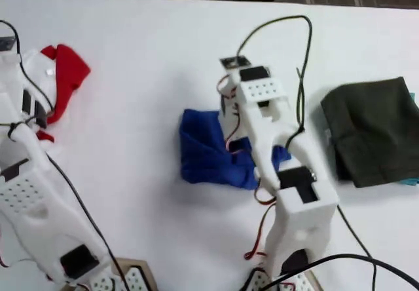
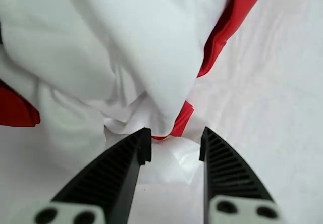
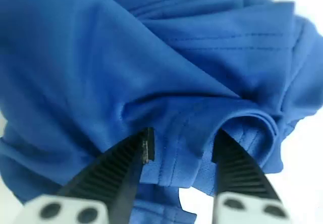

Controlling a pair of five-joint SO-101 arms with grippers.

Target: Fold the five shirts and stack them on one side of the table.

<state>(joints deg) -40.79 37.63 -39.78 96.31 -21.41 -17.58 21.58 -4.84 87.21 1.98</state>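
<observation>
A crumpled blue shirt (image 1: 209, 150) lies mid-table under my right arm (image 1: 281, 153). In the right wrist view my right gripper (image 3: 181, 148) is open, its fingers straddling a raised fold of the blue shirt (image 3: 151, 67). A bunched white and red shirt (image 1: 65, 75) lies at the far left beneath my left arm (image 1: 26, 193). My left gripper (image 2: 174, 146) is open, and a low edge of the white and red shirt (image 2: 126, 42) sits between its tips. A folded dark green shirt (image 1: 376, 130) rests at the right on a teal one (image 1: 409, 181) that peeks out.
The white table (image 1: 144, 35) has free room at the back and between the two arms. Black cables (image 1: 301, 61) loop over the right arm and trail toward the front edge. The arm bases stand at the near edge.
</observation>
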